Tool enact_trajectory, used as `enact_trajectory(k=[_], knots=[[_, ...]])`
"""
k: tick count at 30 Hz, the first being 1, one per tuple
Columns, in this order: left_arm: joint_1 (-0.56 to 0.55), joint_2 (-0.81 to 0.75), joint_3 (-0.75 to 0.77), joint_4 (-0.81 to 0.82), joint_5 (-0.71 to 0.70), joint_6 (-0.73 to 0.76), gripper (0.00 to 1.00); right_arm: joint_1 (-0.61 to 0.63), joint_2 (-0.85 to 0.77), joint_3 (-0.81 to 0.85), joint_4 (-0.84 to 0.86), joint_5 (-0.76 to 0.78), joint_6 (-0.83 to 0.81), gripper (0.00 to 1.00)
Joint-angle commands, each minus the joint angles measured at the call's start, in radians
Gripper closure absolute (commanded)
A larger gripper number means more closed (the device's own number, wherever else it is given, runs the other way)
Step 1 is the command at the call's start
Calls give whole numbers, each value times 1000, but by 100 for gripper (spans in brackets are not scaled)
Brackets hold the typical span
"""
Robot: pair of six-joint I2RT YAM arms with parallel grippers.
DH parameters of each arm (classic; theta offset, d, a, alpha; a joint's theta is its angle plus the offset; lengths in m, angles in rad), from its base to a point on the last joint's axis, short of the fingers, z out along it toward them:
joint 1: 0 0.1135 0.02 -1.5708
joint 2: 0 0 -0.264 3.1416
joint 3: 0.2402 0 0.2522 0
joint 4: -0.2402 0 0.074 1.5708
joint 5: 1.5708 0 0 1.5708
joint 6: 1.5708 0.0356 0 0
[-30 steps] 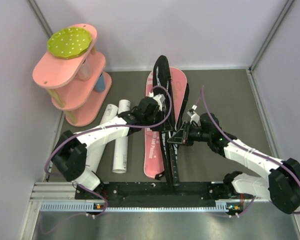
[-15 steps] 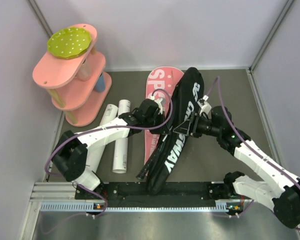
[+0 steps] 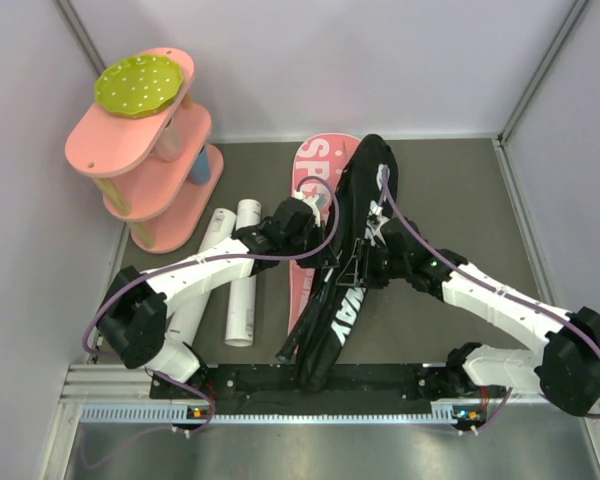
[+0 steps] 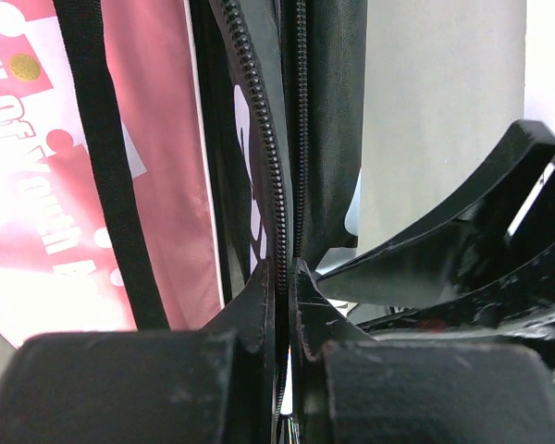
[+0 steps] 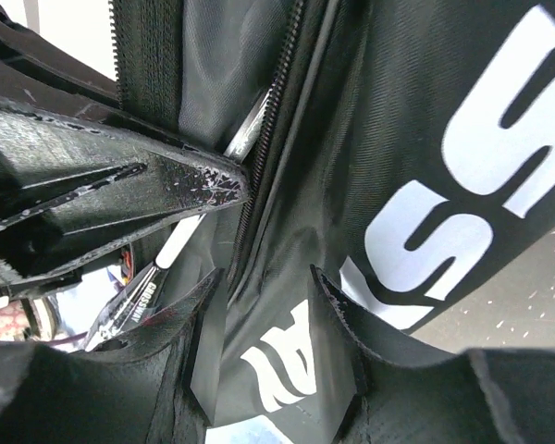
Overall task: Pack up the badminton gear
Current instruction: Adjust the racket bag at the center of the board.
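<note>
The long racket-shaped bag (image 3: 342,292), black with white "CROSSWAY" lettering on one side and pink with white "SPORT" lettering on the other, lies on the grey desk (image 3: 460,200) between the two arms. Its black side is lifted and tilted over the pink one. The left jaws are pinched fully together on the bag's black zipper edge, fingers (image 4: 257,310) meeting on the teeth. The right jaws stand partly open astride a fold of the black fabric; I cannot tell whether they press on it. A thin white racket shaft (image 5: 166,264) shows inside the opening. Two long white tubes (image 3: 242,280) lie on the desk left of the bag, near the pink tiered shelf (image 3: 140,170).
</note>
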Motion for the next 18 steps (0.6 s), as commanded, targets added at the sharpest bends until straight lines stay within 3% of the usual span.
enact_trajectory(k=[1, 10, 13, 15, 16, 18], knots=[[3, -52, 4, 69, -3, -26, 100, 42, 19, 44, 79, 51, 7, 60], [2, -69, -14, 95, 17, -44, 100, 77, 102, 43, 154, 96, 42, 61], [-1, -75, -16, 93, 16, -44, 100, 85, 116, 46, 184, 109, 48, 74], [-3, -78, -16, 86, 0, -31, 100, 86, 116, 46, 194, 100, 51, 88], [-6, -82, -11, 70, -42, -21, 100, 86, 107, 49, 191, 93, 51, 100], [-10, -79, -9, 44, -110, 20, 100, 86, 82, 40, 178, 73, 51, 100]])
